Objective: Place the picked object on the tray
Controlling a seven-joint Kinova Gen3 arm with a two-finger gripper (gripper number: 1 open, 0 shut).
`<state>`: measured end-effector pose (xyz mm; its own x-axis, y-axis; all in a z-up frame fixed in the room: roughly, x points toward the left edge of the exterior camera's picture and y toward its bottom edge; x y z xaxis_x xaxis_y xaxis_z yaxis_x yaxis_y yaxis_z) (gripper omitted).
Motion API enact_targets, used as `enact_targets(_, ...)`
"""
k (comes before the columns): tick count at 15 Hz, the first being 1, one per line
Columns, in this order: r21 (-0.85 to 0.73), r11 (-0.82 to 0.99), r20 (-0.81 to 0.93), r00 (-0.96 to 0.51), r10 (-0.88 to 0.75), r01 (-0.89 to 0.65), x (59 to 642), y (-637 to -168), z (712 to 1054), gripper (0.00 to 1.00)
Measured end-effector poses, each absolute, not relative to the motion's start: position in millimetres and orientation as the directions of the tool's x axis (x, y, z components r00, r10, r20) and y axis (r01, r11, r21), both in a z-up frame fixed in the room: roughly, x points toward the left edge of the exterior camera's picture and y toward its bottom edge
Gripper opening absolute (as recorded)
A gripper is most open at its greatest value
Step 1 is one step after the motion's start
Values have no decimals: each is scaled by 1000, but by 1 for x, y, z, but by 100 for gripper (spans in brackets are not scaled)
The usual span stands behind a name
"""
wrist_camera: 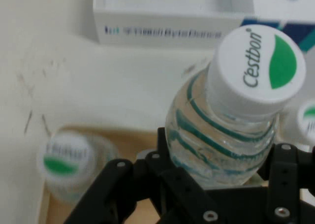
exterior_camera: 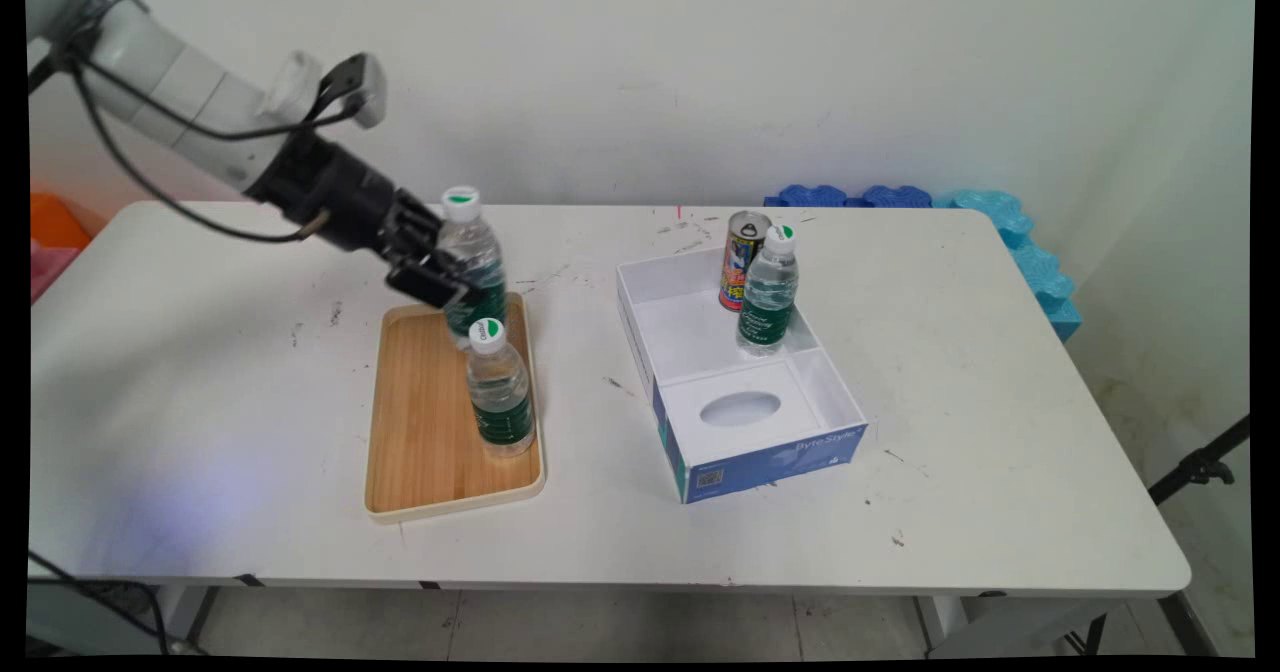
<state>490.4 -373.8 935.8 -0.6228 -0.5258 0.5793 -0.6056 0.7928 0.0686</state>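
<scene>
Gripping a clear water bottle (exterior_camera: 474,262) by its body, just under the shoulder, with the black gripper (exterior_camera: 440,277) coming in from the left and slightly above. Fingers (wrist_camera: 165,157) pressed against both flanks of the ribbed plastic in the hand view, pinching it rather than spread; cap and neck left free above the grasp. Held over the far end of the wooden tray (exterior_camera: 420,432), near its right rim; hard to tell whether the base rests on the wood or hangs just above it, since a second bottle (exterior_camera: 500,392) stands upright in front and hides the bottom. Tilted a little in the hand view, probably only from the camera looking along the gripper, as the main view shows it close to upright.

Grasping at mid-height likely keeps the hold near the bottle's balance point and clear of the nearer bottle's cap, which sits just below the fingers. Standing well apart to the right: an open white carton (exterior_camera: 690,347) with a blue front, holding a third bottle (exterior_camera: 768,292) and a printed can (exterior_camera: 742,260) side by side in its far compartment. Resting on a scuffed white table (exterior_camera: 1000,402), with blue foam pieces (exterior_camera: 1020,242) along its far right edge.
</scene>
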Motion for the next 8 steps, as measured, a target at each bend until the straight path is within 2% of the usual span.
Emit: enact_targets(8, 48, 745, 536, -612, -581, -665, 534, -339, 899, 0)
